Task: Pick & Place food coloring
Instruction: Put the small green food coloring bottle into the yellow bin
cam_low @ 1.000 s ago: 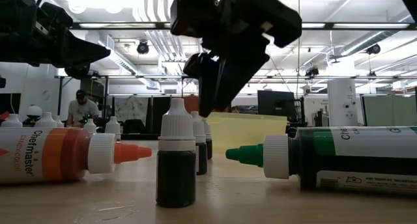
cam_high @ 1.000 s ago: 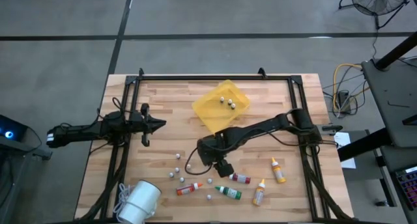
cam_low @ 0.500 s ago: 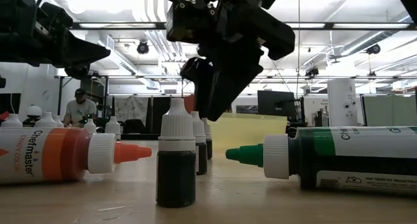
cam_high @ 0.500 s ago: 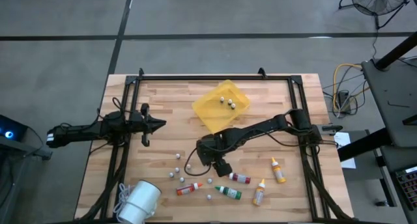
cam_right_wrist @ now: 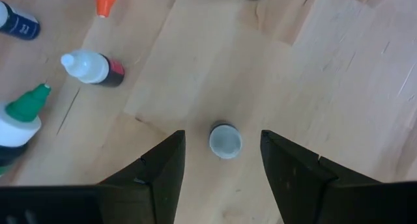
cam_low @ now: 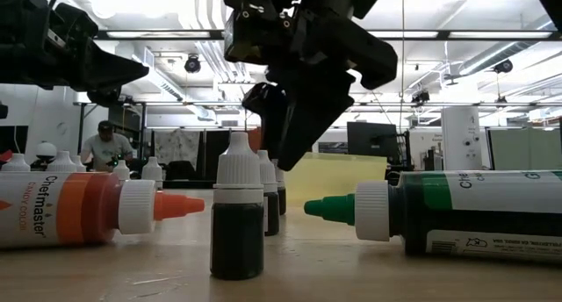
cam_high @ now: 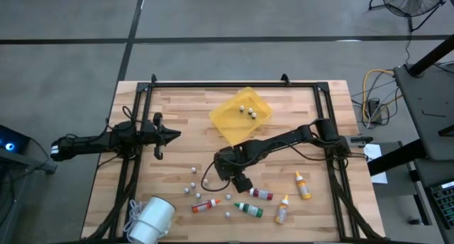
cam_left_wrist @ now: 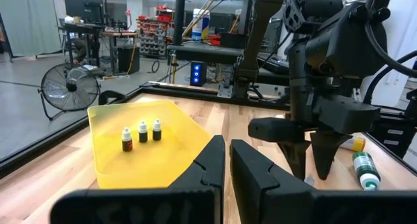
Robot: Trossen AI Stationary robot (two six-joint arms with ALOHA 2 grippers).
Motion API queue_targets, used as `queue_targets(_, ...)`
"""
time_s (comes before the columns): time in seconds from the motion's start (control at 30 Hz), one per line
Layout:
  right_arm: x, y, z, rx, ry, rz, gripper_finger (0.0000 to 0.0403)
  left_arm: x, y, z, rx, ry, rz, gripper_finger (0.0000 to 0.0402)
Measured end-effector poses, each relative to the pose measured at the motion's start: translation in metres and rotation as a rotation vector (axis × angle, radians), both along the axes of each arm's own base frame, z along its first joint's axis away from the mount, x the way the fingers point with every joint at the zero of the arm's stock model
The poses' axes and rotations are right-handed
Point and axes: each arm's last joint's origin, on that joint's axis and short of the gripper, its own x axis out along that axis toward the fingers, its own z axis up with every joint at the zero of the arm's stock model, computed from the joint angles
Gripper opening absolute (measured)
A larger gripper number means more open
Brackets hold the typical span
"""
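Right end effector [cam_high: 240, 181] hangs over bench [cam_high: 177, 116] centre, fingers apart, straddling a small upright white-capped bottle [cam_right_wrist: 225, 140] w/o touching it. Food coloring bottles [cam_high: 250, 209] lie on bench near front edge, just beside it. Left end effector [cam_high: 172, 135] is closed, empty, at left side. Yellow tray [cam_high: 241, 115] holds three small bottles.

pale wooden table [cam_high: 184, 102], matt planks; glossy translucent yellow plastic tray [cam_high: 230, 120]; matt dark arms.
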Motion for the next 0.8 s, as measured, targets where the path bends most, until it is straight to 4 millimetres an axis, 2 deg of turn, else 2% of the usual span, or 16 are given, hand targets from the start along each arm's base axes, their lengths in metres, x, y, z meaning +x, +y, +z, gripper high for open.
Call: queue_targets(0.8, 0.0002, 0.0004, -0.0076, 0.008, -0.03, -0.001, 0.0191, 0.0, 0.0001, 0.0, 0.0, 0.0, 0.001, 0.0)
